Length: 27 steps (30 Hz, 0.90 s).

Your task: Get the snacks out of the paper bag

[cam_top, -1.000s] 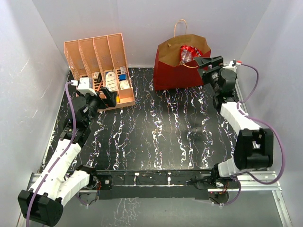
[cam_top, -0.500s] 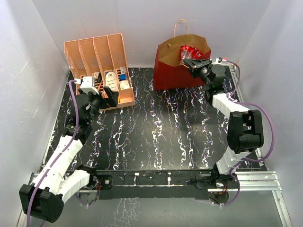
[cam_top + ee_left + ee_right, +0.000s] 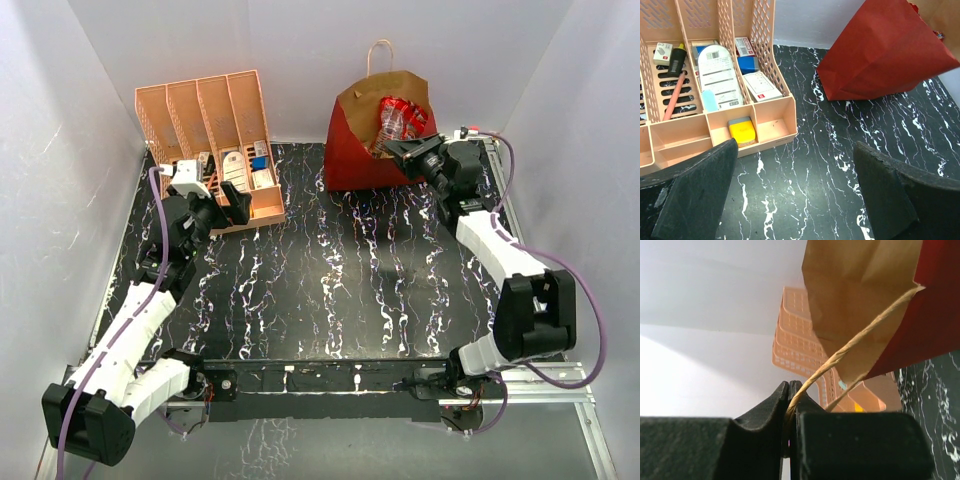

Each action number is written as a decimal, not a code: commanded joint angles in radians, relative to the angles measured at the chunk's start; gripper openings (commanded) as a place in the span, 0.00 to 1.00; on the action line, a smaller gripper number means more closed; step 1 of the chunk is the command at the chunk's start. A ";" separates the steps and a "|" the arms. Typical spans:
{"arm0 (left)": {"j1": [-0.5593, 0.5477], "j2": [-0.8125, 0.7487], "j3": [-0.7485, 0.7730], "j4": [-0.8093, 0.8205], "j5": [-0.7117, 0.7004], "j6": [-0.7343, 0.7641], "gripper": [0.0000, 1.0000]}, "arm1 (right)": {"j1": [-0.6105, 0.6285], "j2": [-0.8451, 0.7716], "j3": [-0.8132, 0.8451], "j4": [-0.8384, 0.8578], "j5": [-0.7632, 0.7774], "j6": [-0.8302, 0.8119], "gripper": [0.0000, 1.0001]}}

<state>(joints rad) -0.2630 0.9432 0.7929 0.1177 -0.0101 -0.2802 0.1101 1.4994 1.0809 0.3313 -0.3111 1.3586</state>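
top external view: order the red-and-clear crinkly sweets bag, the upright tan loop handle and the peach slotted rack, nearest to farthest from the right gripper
From the right gripper:
1. Red-and-clear crinkly sweets bag, beyond it in the mouth of the dark red paper bag.
2. Upright tan loop handle, at that bag's back edge.
3. Peach slotted plastic rack, far left.

The paper bag (image 3: 352,165) stands far and right of centre, dark red outside and brown kraft inside, with its mouth open upward. One tan twisted loop handle (image 3: 381,55) rises at its far edge. The near handle (image 3: 855,342) runs taut into the clamped right gripper (image 3: 790,405). A red-and-clear crinkly sweets bag (image 3: 398,118) pokes out of the mouth, towards its right side.
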 commanded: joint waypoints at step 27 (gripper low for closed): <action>-0.082 0.028 0.132 -0.121 0.196 -0.108 0.98 | 0.434 -0.907 -0.181 -0.939 0.394 -0.254 0.08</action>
<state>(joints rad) -0.3408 0.9905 0.8513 0.0406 0.0437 -0.3119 0.5377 0.7391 0.8822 -0.4854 -0.1314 1.1667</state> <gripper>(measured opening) 0.983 0.077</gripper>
